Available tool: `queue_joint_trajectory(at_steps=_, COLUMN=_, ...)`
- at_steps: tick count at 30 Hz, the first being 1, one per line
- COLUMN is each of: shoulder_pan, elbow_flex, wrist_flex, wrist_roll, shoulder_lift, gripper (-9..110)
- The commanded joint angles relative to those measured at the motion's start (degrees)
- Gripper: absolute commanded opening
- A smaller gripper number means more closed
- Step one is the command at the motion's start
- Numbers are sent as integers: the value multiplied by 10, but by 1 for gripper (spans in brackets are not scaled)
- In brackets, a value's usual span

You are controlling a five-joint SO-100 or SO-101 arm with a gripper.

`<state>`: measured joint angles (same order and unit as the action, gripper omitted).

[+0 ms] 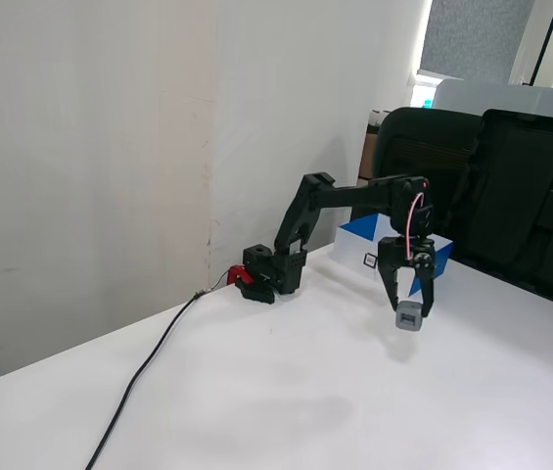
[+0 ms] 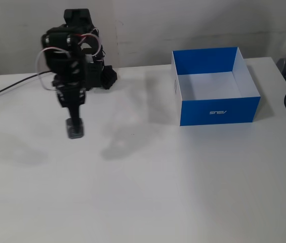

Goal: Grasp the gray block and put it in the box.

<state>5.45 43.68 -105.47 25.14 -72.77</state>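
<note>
On the white tabletop (image 2: 158, 192) everything's pretty spread out, with a pale wall behind it and a couple of black chairs (image 1: 482, 186) parked along the far edge in one fixed view. Biggest thing on the surface is the box (image 2: 216, 86), blue outside and white inside, sitting open toward the right in the fixed view from above; in the other fixed view you only get a slice of it (image 1: 369, 235) poking out behind the arm, with a small dark square mark on its white side. Next is the black arm (image 1: 354, 191), base near the wall, stretched out sideways with the wrist bent so it points straight down. A black cable (image 1: 149, 367) trails from the base across the tabletop, and there's a little red bit by the base too. Down at the end, the gripper (image 2: 75, 127) is clamped onto the gray block (image 2: 75, 128), jaws closed just to the block's width, seen from the side in the other fixed view as well (image 1: 409, 317). The block hangs up off the tabletop, its shadow sitting apart from it, and it's well left of the box in the view from above, not over it.
</note>
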Motion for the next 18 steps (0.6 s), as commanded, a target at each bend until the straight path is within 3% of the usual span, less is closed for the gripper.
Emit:
queue_joint_trajectory(at_steps=1, shoulder_pan=-50, elbow_flex=-69, wrist_flex=-25, wrist_roll=-41, shoulder_lift=-75, gripper=0)
queue_joint_trajectory(at_steps=18, shoulder_pan=-274, elbow_flex=-164, wrist_flex=-25, wrist_roll=-249, shoulder_lift=-90, gripper=0)
